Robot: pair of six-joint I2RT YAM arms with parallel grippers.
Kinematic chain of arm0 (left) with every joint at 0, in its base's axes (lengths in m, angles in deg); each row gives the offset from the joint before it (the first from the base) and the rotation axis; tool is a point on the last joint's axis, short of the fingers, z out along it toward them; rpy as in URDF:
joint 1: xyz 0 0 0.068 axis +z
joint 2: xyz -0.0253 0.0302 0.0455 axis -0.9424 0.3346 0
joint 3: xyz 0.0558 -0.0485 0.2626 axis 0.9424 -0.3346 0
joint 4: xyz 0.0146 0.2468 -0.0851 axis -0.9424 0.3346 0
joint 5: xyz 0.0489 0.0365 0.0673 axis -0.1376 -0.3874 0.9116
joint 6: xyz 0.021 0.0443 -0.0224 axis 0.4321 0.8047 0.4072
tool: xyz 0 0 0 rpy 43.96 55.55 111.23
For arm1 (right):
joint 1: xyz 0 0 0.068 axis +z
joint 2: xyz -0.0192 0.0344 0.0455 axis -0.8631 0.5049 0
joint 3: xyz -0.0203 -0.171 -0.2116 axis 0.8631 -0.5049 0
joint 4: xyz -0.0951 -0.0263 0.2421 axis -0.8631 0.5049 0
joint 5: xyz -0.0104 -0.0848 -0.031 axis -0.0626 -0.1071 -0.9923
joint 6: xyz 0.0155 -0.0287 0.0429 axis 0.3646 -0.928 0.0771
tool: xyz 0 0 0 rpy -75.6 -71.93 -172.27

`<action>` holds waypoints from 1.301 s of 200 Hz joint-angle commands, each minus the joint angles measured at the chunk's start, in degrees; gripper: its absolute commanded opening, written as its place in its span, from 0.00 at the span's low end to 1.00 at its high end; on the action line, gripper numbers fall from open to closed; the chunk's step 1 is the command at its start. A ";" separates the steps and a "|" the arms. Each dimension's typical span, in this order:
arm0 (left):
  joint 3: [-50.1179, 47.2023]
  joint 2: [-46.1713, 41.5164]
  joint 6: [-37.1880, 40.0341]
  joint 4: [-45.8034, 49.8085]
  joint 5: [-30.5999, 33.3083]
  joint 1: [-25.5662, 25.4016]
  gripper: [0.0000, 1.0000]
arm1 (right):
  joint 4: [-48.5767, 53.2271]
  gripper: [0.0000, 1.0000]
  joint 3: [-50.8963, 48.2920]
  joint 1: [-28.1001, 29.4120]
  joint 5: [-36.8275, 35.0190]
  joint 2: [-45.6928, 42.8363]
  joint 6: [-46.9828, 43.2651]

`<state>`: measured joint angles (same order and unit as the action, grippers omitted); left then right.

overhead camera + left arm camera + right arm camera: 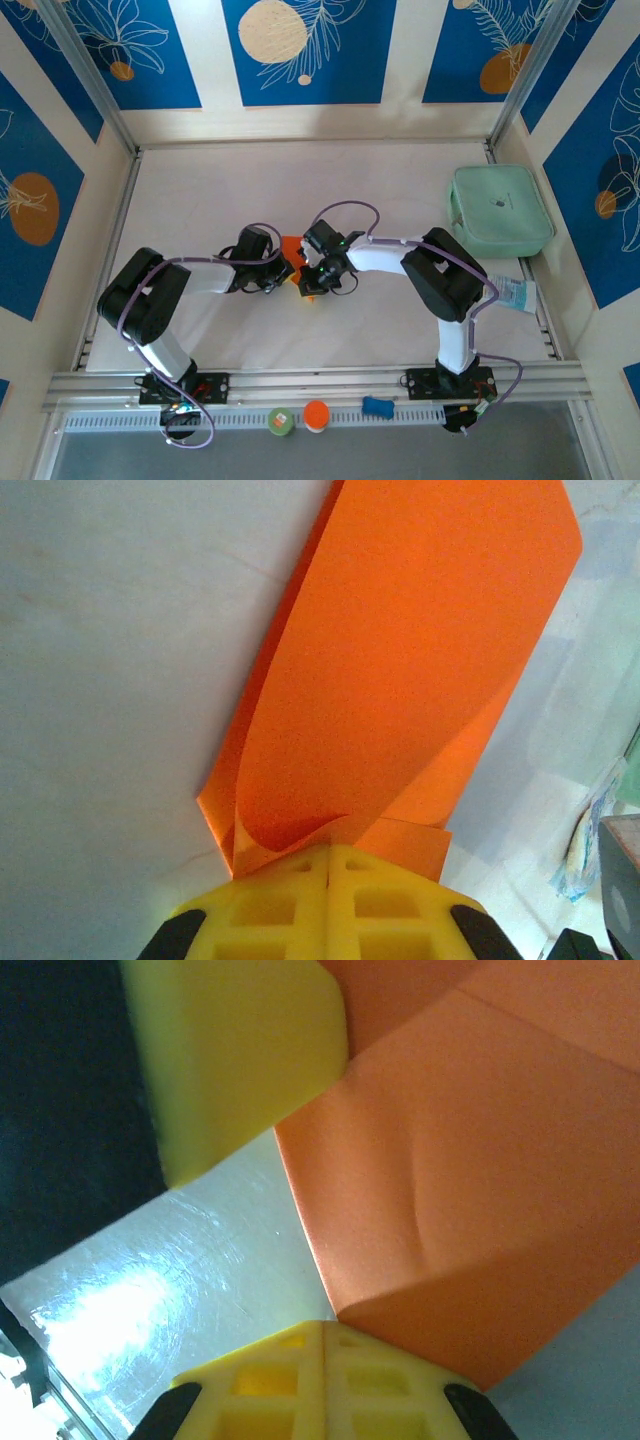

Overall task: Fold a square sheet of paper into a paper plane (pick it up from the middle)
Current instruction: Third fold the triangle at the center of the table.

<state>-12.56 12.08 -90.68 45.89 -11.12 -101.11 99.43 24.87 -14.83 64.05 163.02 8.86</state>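
Open table (250, 190) beyond the crowded middle.
Left gripper (290, 271) and right gripper (314, 279) meet mid-table; mint-green case (498, 208) blocks the far right corner.

I see a mint-green case (499, 209) at the far right corner of the table (200, 200), and a small printed packet (517, 293) near it along the right edge. On the near rail (120, 385), 3 small bits sit in a row: a green cap (281, 421), an orange disc (316, 414) and a blue piece (376, 406).

Paper (420, 660) orange, left gripper (328, 852) & right gripper (323, 1328) yellow, case (498, 208) mint-green, walls (345, 70) blue w/ leaf pattern.
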 commanded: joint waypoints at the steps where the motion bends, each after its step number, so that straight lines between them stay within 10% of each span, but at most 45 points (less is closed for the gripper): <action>1: -1.94 3.16 -0.48 7.20 1.80 -0.48 0.03 | 0.70 0.05 -2.66 -0.50 1.54 0.46 0.45; 158: -1.18 2.06 -0.92 7.52 1.38 -0.49 0.03 | -0.67 0.05 -8.88 -0.52 2.27 -15.29 -0.06; 260: -1.24 2.19 -1.49 6.27 0.33 -0.49 0.03 | 0.32 0.02 -0.44 0.56 -3.89 -2.89 1.77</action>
<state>-12.45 12.11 -91.09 45.95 -11.34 -101.11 97.31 22.20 -14.46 61.78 158.41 10.09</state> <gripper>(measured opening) 0.054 0.042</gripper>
